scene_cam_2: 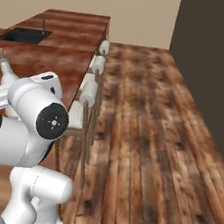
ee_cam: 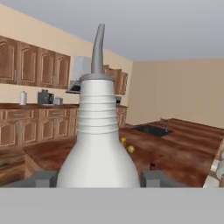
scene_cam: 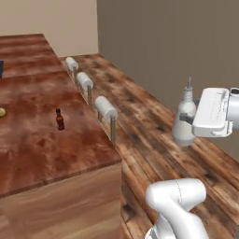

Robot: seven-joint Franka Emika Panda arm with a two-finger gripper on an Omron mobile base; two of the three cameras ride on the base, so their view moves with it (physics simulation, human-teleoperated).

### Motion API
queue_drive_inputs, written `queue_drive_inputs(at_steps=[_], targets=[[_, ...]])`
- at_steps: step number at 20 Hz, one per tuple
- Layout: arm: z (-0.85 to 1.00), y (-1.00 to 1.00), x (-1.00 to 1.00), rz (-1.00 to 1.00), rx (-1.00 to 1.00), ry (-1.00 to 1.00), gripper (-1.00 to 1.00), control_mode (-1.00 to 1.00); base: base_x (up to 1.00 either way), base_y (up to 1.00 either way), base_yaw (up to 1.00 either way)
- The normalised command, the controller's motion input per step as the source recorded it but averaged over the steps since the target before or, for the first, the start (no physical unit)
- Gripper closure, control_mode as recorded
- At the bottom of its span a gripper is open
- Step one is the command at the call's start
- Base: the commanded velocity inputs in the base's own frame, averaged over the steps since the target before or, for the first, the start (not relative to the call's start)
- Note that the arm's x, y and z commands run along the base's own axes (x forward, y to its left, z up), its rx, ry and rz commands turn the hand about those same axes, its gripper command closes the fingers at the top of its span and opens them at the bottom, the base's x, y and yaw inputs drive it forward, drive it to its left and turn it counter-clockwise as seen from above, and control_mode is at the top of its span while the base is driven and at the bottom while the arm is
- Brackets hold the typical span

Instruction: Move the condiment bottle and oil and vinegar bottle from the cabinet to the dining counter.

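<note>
Glossy reddish-brown wood grain covers the dining counter [scene_cam: 51,154], our landmark for everything else. Along its floor-side edge we see a row of white cushioned stools [scene_cam: 106,108] on thin posts, and beyond them a dark plank floor [scene_cam_2: 145,139]. Toward its far end, in the right base view, a black sink [scene_cam_2: 25,34] is set into the top.

On the counter stands the condiment bottle [scene_cam: 59,119], upright, short of the stool-side edge: small, slim, dark red-brown, with a dark cap and a reddish label band.

Off the counter, past the stools and over the floor, we see the gripper [scene_cam: 186,120] pinching the oil and vinegar bottle [scene_cam: 185,116]. Its jaws are partly closed on either side of the bottle's wide lower body, with the fingers [ee_cam: 154,178] showing at both flanks in the hand view. The bottle is upright and clear of any surface. It is pale grey-white, with a rounded pear-shaped body, a ribbed neck and a thin grey pointed spout [ee_cam: 98,50] that leans slightly.

Beyond the counter, the hand view shows brown wall cabinets [ee_cam: 35,63] along a beige wall.
</note>
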Motion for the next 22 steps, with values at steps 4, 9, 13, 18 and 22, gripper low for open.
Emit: queue_drive_inputs(at_steps=[4,9,13,18,22], targets=[[0.0,0.0,0.0,0.0,0.0,0.0,1.0,1.0,0.3,-0.83,0.36],[0.0,0.0,0.0,0.0,0.0,0.0,1.0,1.0,0.3,-0.83,0.36],[0.0,0.0,0.0,0.0,0.0,0.0,1.0,1.0,0.33,-0.82,0.36],[0.0,0.0,0.0,0.0,0.0,0.0,1.0,1.0,0.42,-0.73,0.36],[0.0,0.0,0.0,0.0,0.0,0.0,1.0,1.0,0.52,-0.62,0.38]])
